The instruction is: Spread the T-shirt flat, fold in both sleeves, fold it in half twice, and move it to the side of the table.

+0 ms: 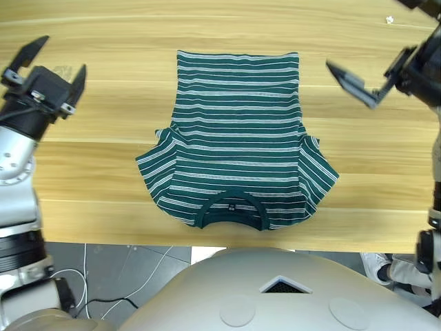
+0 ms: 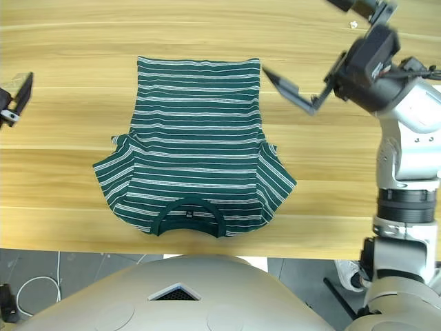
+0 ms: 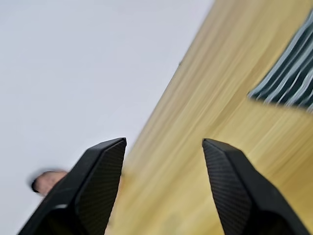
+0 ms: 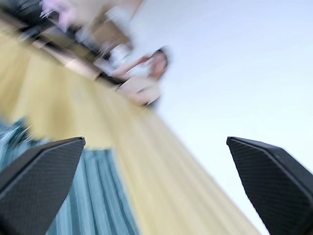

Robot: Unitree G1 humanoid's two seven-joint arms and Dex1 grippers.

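The T-shirt (image 1: 238,138) is laid on the table (image 1: 103,172). The left gripper (image 1: 58,61) and right gripper (image 4: 156,140) are held at either side of it, fingers (image 3: 98,186) spread.

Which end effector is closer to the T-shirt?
The right end effector: one fingertip sits just beside the far corner of the T-shirt; the left end effector is well clear.

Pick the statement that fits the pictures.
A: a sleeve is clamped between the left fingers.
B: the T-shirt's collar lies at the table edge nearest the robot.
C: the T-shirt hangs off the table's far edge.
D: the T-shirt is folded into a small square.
B: the collar of the T-shirt sits by the near edge of the table, with the hem pointing to the far side.
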